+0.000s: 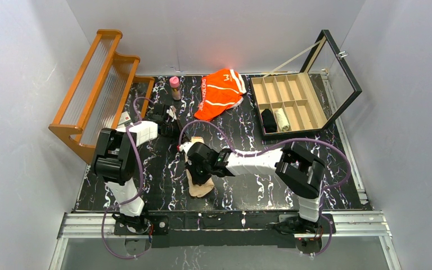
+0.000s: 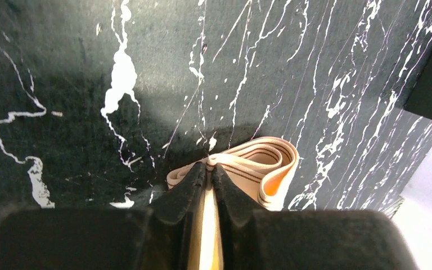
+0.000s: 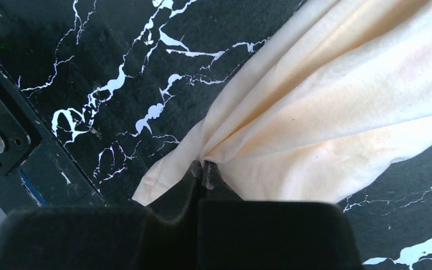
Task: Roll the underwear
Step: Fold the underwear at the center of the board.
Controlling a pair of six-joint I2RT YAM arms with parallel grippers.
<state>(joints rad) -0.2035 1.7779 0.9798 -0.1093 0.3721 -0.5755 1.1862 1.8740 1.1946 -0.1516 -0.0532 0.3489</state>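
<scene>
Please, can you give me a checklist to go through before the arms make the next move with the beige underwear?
1. Left gripper shut on the beige underwear's band: ok.
2. Right gripper shut on its cloth: ok.
3. Cloth smooth: not ok, folds gather at the right gripper.
4. Orange underwear apart from the beige one: ok.
5. Roll begun: cannot tell, the arms hide the middle.
6. Box open, with free compartments: ok.
</scene>
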